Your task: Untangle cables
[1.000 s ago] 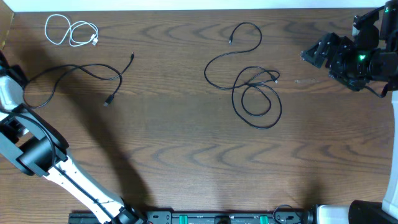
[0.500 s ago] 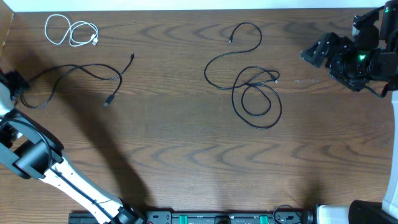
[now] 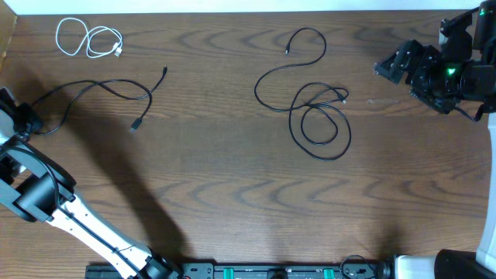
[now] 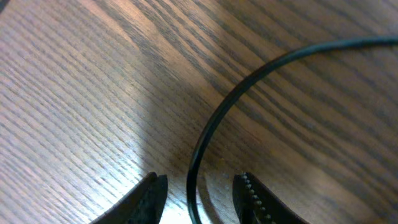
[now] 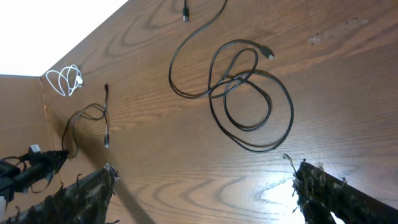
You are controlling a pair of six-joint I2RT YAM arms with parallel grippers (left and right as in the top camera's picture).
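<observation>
Left gripper (image 4: 200, 180): at the left edge of the overhead frame, low over the table (image 3: 232, 178); jaws partly apart, clamping nothing.
Left fingers (image 4: 152, 199): 2 tips at the bottom of the left wrist frame, with a clear gap between them.
Black cable (image 4: 214, 121): curves down from the upper right of the wrist frame and runs into the gap between the 2 tips, nearer the left one; contact with either tip cannot be told.
Same cable, overhead: arcs right from the gripper to 2 plug ends lying apart in the left third.
Right gripper (image 5: 205, 169): upper right of the overhead frame; jaws wide apart, nothing between them.
Tangled black cable (image 5: 225, 84): overlapping loops at centre frame, well apart from both grippers.
White cable (image 3: 87, 39): coiled at the upper left, alone.
</observation>
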